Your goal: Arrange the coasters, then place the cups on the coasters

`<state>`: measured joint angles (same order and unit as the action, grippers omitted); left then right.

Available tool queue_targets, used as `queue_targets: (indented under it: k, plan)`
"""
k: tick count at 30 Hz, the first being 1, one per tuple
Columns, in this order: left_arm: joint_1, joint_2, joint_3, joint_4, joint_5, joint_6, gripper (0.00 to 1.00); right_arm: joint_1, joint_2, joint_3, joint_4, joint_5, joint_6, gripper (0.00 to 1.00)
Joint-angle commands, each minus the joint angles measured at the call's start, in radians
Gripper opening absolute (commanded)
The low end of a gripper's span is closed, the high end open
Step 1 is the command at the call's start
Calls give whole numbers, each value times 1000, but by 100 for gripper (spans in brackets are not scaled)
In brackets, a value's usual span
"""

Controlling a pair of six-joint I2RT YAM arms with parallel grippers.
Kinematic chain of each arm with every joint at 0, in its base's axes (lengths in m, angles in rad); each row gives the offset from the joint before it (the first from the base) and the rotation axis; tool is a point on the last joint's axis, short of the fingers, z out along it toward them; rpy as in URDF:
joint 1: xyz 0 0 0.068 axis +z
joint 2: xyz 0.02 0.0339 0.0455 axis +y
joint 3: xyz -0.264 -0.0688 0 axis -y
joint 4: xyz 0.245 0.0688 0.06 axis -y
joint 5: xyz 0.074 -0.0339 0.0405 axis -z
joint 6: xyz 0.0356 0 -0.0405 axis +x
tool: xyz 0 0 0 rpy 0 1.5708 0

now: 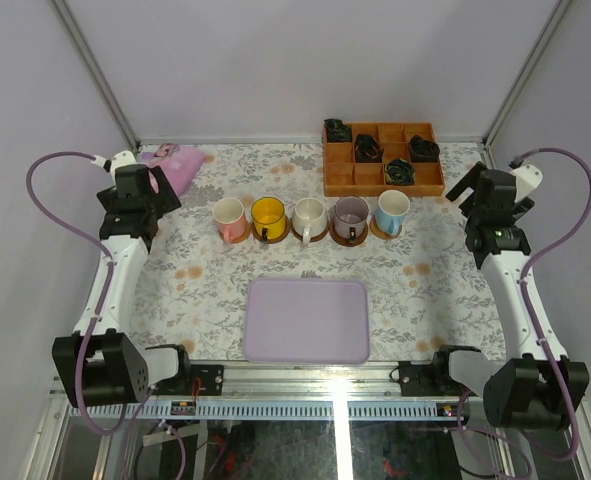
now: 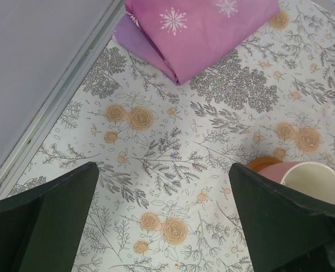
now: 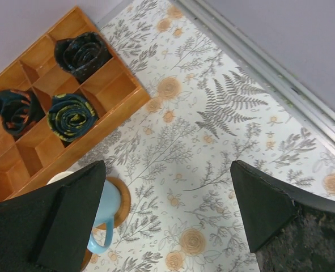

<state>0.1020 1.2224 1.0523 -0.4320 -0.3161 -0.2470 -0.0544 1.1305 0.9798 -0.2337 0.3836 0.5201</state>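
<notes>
The five cups stand in one row across the middle of the surface (image 1: pixel 175 290), which carries a floral pattern. From the left side to the right they are the pink cup (image 1: pixel 229 218), the yellow cup (image 1: pixel 267 216), the cream-white cup (image 1: pixel 308 217), the purple-grey cup (image 1: pixel 351 215) and the light blue cup (image 1: pixel 391 209). Each cup sits on its own one of the coasters (image 1: pixel 238 238), whose brown rim shows under it.

The left claw (image 2: pixel 162 226) is released. Its two dark fingers (image 2: pixel 42 221) are wide apart with nothing between them. It hangs over the bare pattern at the left end of the row, and in the left wrist view the pink cup shows just beside one finger. A folded pink cloth (image 1: pixel 171 165) lies near it, at the far left corner.

The right claw (image 3: pixel 167 218) is released too and holds nothing. It hangs at the right end of the row, near the light blue cup.

A wooden box (image 1: pixel 382 180) with compartments lies at the far side, behind the two cups on the right. Several of its compartments hold dark rolled cloths (image 1: pixel 400 171). A flat lavender tray (image 1: pixel 306 320) lies nearer to the arm bases, apart from the row.
</notes>
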Motion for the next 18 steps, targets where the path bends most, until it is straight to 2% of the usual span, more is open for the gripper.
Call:
queue_targets:
  k: [1,9,18]
  plan:
    - [13,-66,-19,43,55,39,100,2,-76,-37,43,121,-29,99]
    - [13,-149,-71,82,19,15,100,2,-82,-54,42,142,-43,99]
    - [12,-165,-91,75,-62,6,100,2,-70,-53,46,139,-49,99]
